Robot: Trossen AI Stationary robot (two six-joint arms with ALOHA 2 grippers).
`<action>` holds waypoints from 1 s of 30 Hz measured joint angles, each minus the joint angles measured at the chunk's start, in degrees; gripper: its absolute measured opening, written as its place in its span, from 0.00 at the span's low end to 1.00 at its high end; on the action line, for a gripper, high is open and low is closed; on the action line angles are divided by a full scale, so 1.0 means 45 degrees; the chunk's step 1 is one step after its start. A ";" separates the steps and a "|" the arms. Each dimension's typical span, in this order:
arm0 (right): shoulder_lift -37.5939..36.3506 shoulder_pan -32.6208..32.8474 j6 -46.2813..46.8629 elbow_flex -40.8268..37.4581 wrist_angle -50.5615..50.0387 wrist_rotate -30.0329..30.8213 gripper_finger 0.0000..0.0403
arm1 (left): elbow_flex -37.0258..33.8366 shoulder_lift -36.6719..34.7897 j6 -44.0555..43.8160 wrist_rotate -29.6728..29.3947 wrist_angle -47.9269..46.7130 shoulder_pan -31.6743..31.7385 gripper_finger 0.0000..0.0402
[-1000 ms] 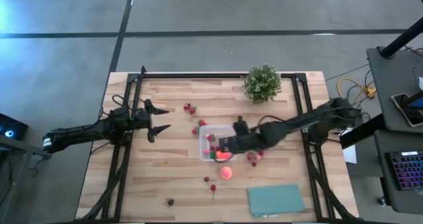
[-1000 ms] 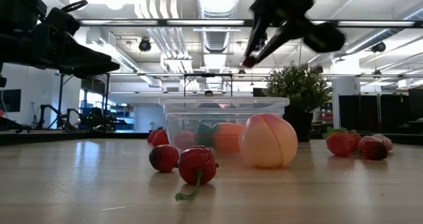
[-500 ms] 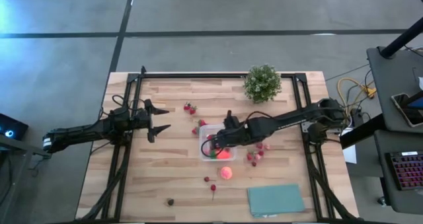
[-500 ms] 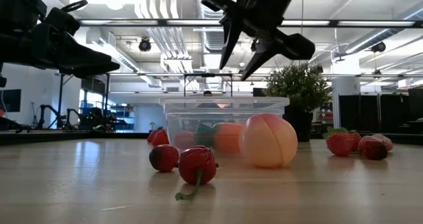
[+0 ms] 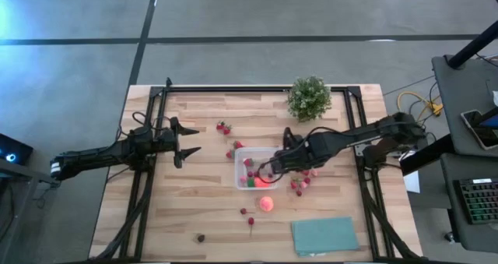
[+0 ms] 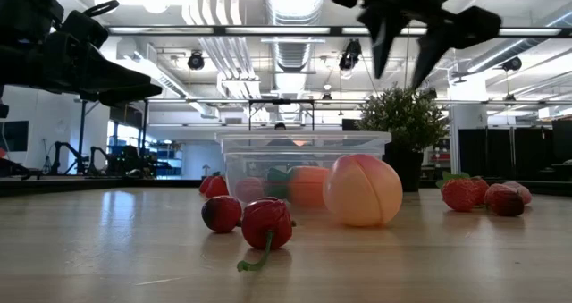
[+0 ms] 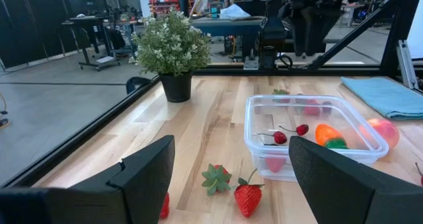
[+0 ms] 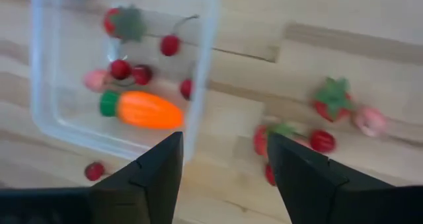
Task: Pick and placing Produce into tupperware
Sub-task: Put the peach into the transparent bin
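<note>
Right gripper (image 5: 272,168) open-jawed above the tupperware (image 5: 240,176)

A bushy green potted plant (image 5: 309,98) is standing upright near the far edge of the wooden table (image 5: 194,194). A flat teal-green cloth (image 5: 324,235) is lying well apart from the plant, at the table's near right corner.

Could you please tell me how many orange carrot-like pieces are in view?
1: the orange piece lies inside the tupperware, close to one wall. Others may be hidden behind the arm.
</note>
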 joint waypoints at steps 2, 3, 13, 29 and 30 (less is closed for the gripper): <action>-0.0666 0.0000 0.0518 -0.0722 0.0012 0.0001 0.51 | 0.0004 0.0000 0.0000 0.0001 0.0010 -0.0004 0.70; -0.1015 0.0000 0.0864 -0.1122 0.0012 0.0011 0.51 | 0.0002 0.0000 0.0000 0.0004 0.0009 0.0001 0.70; -0.3105 0.0212 0.4266 -0.5165 0.1122 -0.0448 0.51 | 0.0000 0.0019 0.0000 0.0001 0.0014 0.0001 0.70; -0.3048 0.0311 0.4922 -0.7668 0.2578 -0.1699 0.51 | 0.0002 0.0024 0.0000 0.0004 0.0010 0.0000 0.70; -0.3064 0.0311 0.4936 -0.7729 0.2588 -0.1817 0.51 | 0.0004 0.0024 0.0000 0.0002 0.0014 -0.0004 0.70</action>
